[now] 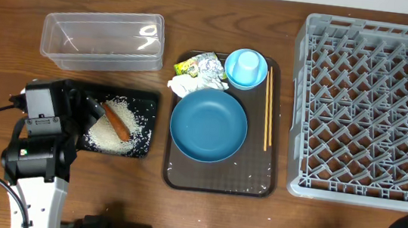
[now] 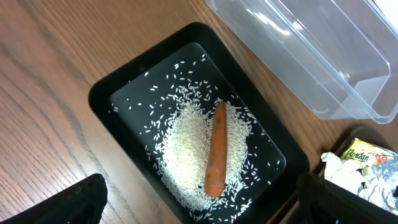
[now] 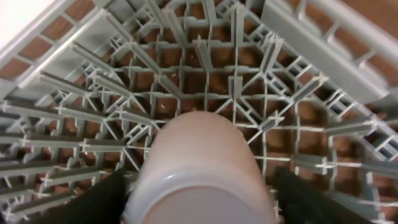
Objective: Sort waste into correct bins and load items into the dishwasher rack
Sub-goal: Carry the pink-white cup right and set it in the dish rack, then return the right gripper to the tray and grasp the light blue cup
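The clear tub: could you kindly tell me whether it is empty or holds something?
Empty: the clear tub shows only its bare bottom in the overhead and left wrist views.

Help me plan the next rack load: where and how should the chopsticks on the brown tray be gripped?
Probably from straight above, pinching across both chopsticks together, since they lie flat and parallel along the serving tray's right edge. Grip them where the gap between the small light blue bowl and dark blue bowl leaves most room.
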Action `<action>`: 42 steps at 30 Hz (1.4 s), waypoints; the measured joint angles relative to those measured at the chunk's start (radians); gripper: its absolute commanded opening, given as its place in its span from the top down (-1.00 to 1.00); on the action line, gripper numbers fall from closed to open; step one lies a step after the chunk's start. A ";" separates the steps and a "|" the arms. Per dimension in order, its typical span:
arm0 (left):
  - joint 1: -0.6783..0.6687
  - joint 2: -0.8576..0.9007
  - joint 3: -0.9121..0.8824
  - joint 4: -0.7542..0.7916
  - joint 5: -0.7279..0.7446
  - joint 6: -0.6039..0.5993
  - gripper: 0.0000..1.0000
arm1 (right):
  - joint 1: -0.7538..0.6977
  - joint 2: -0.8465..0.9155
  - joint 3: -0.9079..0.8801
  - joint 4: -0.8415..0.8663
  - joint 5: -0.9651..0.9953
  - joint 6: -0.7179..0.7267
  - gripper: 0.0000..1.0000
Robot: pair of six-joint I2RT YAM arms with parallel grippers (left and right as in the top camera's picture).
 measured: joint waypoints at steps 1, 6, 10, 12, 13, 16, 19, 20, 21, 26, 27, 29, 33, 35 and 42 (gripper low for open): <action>0.000 0.000 0.000 0.000 0.000 0.000 -0.98 | 0.000 0.002 0.000 0.000 -0.003 -0.006 -0.81; 0.000 0.000 0.000 0.000 0.000 0.000 -0.98 | 0.000 0.002 0.000 -0.003 -0.007 -0.017 -0.84; 0.000 0.000 0.000 0.000 0.000 0.000 -0.98 | 0.000 0.002 0.000 -0.021 -0.010 -0.021 -0.81; 0.000 0.000 0.000 0.000 0.000 0.000 -0.98 | 0.001 -0.004 0.000 -0.027 -0.030 -0.021 -0.80; 0.000 0.000 0.000 0.000 0.000 0.000 -0.98 | 0.003 -0.012 0.000 -0.027 -0.050 -0.023 -0.80; 0.000 0.000 0.000 0.000 0.000 0.000 -0.99 | 0.022 -0.064 0.000 -0.021 -0.137 -0.023 -0.88; 0.000 0.000 0.000 0.000 0.000 0.000 -0.98 | 0.092 -0.169 0.000 -0.005 -0.231 -0.015 -0.92; 0.000 0.000 0.000 0.000 0.000 0.000 -0.98 | 0.122 -0.201 0.000 0.000 -0.254 -0.013 -0.94; 0.000 0.000 0.000 0.000 0.000 0.000 -0.98 | 0.162 -0.233 0.000 0.007 -0.269 -0.011 -0.97; 0.000 0.000 0.000 0.000 0.000 0.000 -0.98 | 0.504 -0.334 0.008 0.031 -0.227 -0.013 -0.99; 0.000 0.000 0.000 -0.001 0.000 0.000 -0.98 | 0.559 -0.330 0.008 0.035 -0.205 -0.013 -0.99; 0.000 0.000 0.000 0.000 0.000 0.000 -0.98 | 0.695 -0.296 0.008 0.050 -0.131 -0.016 -0.98; 0.000 0.000 0.000 0.000 0.000 0.000 -0.98 | 0.869 -0.161 0.008 0.120 -0.013 -0.016 -0.98; 0.000 0.000 0.000 0.000 0.000 0.000 -0.98 | 0.913 -0.087 0.008 0.151 0.029 -0.016 -0.99; 0.000 0.000 0.000 0.000 0.000 0.000 -0.98 | 0.972 0.117 0.007 0.301 0.072 0.006 -0.98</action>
